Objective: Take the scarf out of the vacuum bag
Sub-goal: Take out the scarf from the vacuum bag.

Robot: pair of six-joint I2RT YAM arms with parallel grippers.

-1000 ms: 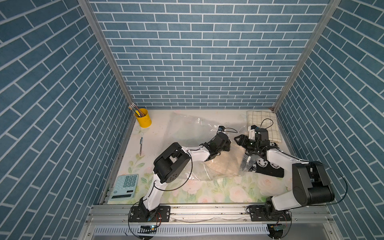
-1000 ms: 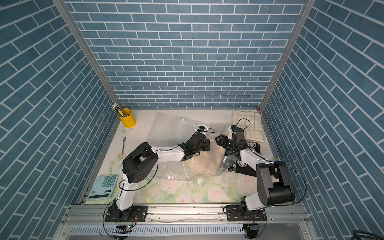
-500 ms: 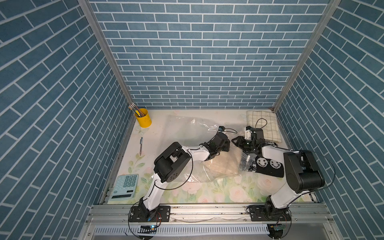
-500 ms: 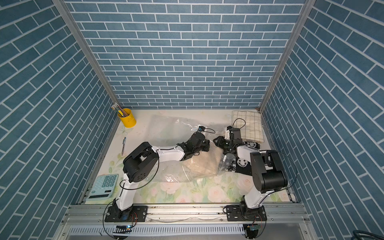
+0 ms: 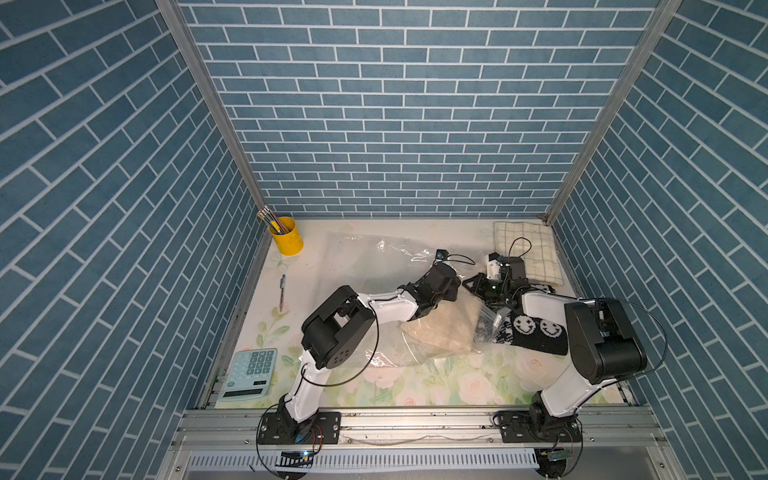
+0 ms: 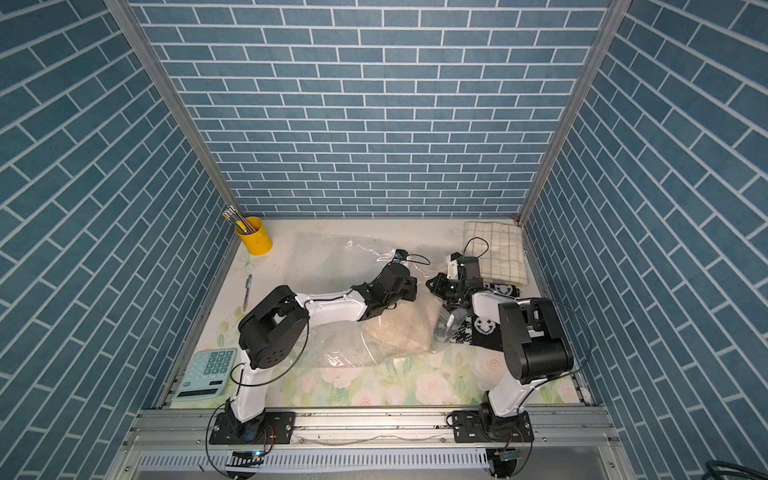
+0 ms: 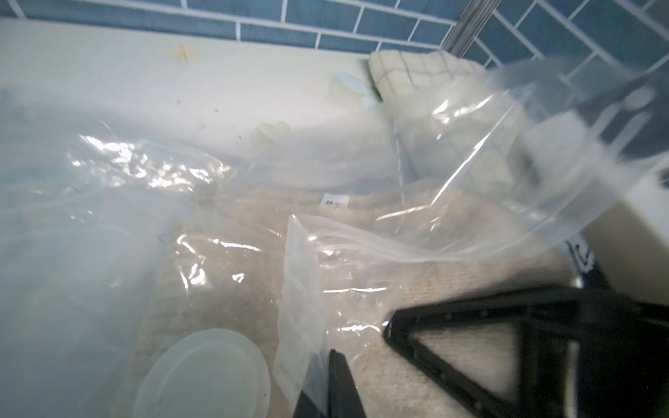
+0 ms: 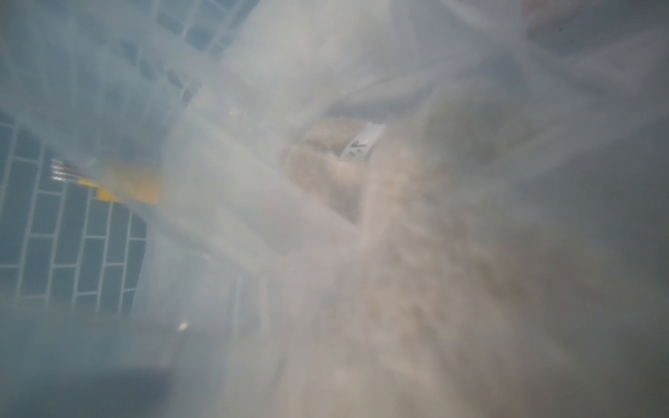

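The vacuum bag [image 5: 374, 266] [image 6: 332, 266], large and clear, lies crumpled across the middle of the table. A beige fluffy scarf [image 5: 440, 328] [image 6: 403, 332] [image 7: 253, 224] [image 8: 416, 253] lies inside it. My left gripper [image 5: 455, 291] [image 6: 413, 291] [image 7: 335, 353] is shut on a fold of the bag's plastic beside the round white valve cap [image 7: 202, 376]. My right gripper [image 5: 469, 286] [image 6: 432, 286] sits at the bag's mouth, facing the left one. One of its black triangular fingers [image 7: 470, 302] rests over the scarf. Plastic film fogs the right wrist view and hides its jaws.
A black knit piece with smiley faces [image 5: 536, 332] lies under the right arm. A checked cloth [image 5: 528, 249] is at the back right. A yellow pencil cup [image 5: 286, 235], a pen [image 5: 282, 291] and a calculator [image 5: 249, 374] line the left side.
My right gripper has moved left toward the bag's mouth and the left gripper, and its elbow has swung in. The left arm has stayed put.
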